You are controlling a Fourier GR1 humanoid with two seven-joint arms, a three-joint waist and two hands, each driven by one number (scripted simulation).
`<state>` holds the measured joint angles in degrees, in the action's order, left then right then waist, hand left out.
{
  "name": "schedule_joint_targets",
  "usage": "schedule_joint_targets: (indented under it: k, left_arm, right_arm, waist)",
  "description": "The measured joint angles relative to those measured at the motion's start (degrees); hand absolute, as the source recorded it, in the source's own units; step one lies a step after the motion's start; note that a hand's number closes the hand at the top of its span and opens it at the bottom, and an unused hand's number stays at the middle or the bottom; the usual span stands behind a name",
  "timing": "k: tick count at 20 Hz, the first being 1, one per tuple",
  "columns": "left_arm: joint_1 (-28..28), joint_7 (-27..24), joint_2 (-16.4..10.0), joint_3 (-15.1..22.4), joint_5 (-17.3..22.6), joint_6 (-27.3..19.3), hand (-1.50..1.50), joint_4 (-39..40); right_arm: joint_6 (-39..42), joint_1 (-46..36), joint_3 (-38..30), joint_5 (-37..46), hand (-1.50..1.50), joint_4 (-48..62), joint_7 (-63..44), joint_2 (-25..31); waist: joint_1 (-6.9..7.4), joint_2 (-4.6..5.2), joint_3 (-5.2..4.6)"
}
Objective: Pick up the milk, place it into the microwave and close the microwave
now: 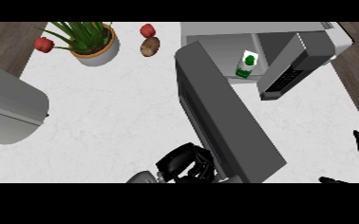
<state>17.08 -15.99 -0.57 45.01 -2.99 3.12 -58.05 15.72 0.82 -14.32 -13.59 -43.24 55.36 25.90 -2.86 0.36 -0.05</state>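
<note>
— left hand (184,163) sits low by the free edge of the open microwave door (224,118); open or closed, i cannot tell.
— and the milk carton (247,64)?
— upright inside the microwave (245,28), so the hand looks placed to swing the door shut.

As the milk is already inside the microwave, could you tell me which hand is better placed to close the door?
Left. The left hand sits beside the free end of the open door, probably able to swing it shut. The right hand barely shows at the view's right edge, apart from the door.
</note>
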Motion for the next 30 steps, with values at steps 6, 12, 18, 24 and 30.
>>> schedule_joint_targets:
  k: [6, 12, 18, 24, 30]
  left_arm:
    - [4.16, -1.54, -0.93, 6.19, 8.85, -8.09, -1.50, 1.61]
    - [8.63, -0.92, -0.80, 11.00, 15.97, -15.63, 1.50, 0.77]
    - [14.33, 1.42, -1.27, 12.61, 20.91, -21.05, 1.50, 2.00]
    - [21.39, 0.32, -0.66, 11.38, 24.36, -24.93, 1.50, 2.39]
    - [27.76, 0.11, -0.39, 9.89, 27.84, -27.88, 1.50, 3.81]
  right_arm:
    - [1.21, -0.57, 2.20, -1.22, -1.50, -5.53, -1.57, 0.42]
    - [1.92, -0.95, 4.23, -2.55, -1.50, -10.16, -3.69, 0.30]
    - [3.03, -2.38, 6.02, -3.81, -1.50, -13.81, -6.26, 1.16]
    - [4.19, -3.55, 8.12, -4.41, -1.50, -16.80, -8.52, 1.92]
    - [5.05, -5.61, 8.66, -5.58, -1.50, -19.34, -10.45, 3.65]
  waist:
    - [-2.02, 0.36, -0.10]
    - [-4.42, 0.60, -0.19]
    - [-7.28, 1.25, -0.19]
    - [-10.30, 1.81, -0.24]
    - [-13.30, 2.46, -0.15]
